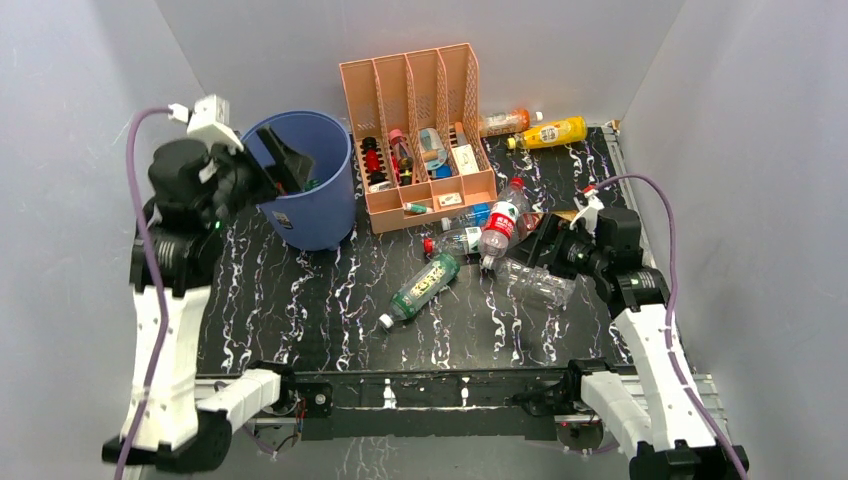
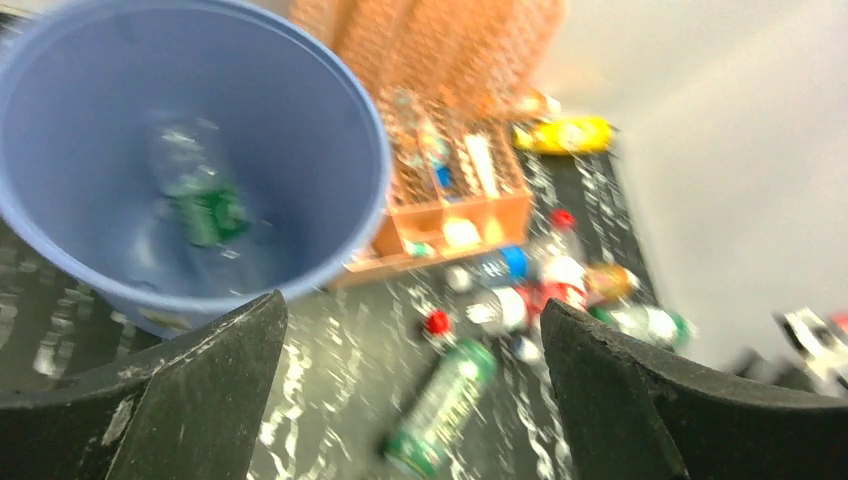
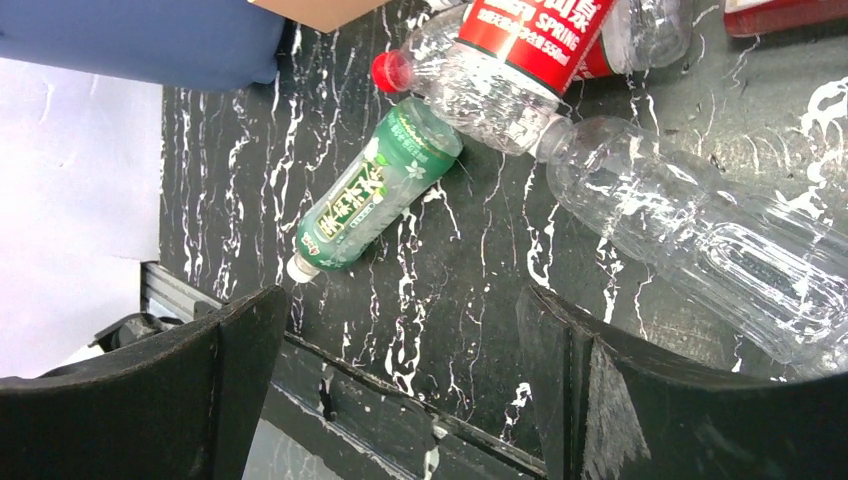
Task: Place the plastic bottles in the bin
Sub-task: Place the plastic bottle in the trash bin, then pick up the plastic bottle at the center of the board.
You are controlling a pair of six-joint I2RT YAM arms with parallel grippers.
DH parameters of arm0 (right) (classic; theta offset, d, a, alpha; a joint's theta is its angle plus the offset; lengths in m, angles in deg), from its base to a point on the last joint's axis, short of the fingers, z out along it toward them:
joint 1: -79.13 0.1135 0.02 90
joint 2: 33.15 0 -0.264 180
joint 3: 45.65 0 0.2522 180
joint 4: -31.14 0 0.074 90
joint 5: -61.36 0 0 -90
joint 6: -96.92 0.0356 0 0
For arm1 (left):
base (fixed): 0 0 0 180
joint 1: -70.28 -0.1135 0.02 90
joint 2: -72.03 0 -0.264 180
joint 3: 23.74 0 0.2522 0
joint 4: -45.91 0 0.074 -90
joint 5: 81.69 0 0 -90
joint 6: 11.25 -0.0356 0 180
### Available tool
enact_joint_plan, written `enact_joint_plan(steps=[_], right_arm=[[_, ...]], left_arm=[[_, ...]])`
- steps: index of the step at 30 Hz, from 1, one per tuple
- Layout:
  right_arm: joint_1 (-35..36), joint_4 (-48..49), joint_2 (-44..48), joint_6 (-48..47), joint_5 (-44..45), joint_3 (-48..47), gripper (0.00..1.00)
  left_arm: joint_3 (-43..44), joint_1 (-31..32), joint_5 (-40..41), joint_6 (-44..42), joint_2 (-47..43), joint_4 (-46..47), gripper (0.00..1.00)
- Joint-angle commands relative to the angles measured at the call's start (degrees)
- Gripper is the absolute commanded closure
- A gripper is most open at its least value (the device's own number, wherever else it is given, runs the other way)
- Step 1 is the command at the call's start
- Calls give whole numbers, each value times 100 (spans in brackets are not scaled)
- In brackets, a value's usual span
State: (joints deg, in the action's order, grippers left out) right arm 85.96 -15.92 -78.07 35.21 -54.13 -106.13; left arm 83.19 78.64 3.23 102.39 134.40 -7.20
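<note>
The left gripper (image 2: 412, 308) is wide open and holds nothing. It hangs just above the top edge of the bin (image 1: 312, 215). Down inside the bin lies one bottle with a green label (image 2: 203, 205). The right gripper (image 3: 400, 300) is wide open too, with nothing in it, low over the table (image 1: 300, 300), well to the right of the bin. Between it and the bin lie a green bottle (image 1: 425, 285), a red-label bottle (image 1: 503, 225) and a clear bottle (image 1: 535, 283), close together. A yellow bottle (image 1: 552, 132) and an orange bottle (image 1: 503, 121) lie far right of the bin, at the back.
</note>
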Motion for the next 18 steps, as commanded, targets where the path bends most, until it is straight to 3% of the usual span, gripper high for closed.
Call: enact_joint_plan(steps=[1, 6, 18], right_arm=[[28, 58, -410, -126, 125, -394, 3], [27, 144, -1040, -33, -58, -687, 3], [29, -356, -1666, 332, -32, -1298, 2]], left_arm=[[-851, -2, -1835, 558, -743, -519, 2], [-1883, 12, -2188, 858, -1629, -384, 2], [-2497, 96, -1766, 1181, -1751, -765, 2]])
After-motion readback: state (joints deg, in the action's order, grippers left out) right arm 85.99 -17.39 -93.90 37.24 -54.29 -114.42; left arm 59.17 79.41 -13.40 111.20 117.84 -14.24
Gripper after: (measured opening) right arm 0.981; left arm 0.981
